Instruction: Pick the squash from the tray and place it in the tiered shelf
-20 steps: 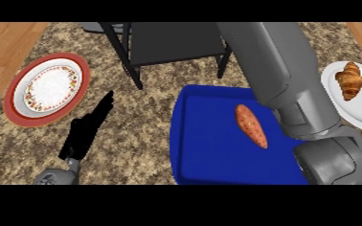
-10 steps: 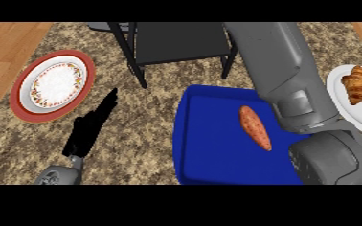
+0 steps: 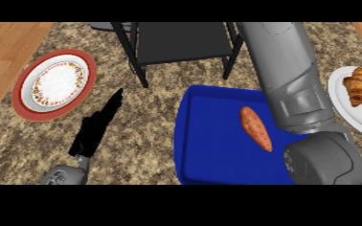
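Squash (image 3: 255, 128), long and orange, lies loose on the blue tray (image 3: 205, 148), untouched. The right forearm (image 3: 290, 81) crosses the tray at three o'clock; its hand isn't visible. Better to grasp across the narrow middle, then lift toward the tiered shelf (image 3: 182, 45) at twelve. Left hand (image 3: 97, 127) rests open, holding nothing, at nine. A red-rimmed plate (image 3: 53, 82) and a croissant (image 3: 354, 87) sit clear.

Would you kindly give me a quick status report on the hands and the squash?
Left robot hand open, fingers straight, over the counter. Right robot hand out of view; only its forearm shows. Squash lying on the blue tray, untouched. Shelf beyond, nothing blocking.
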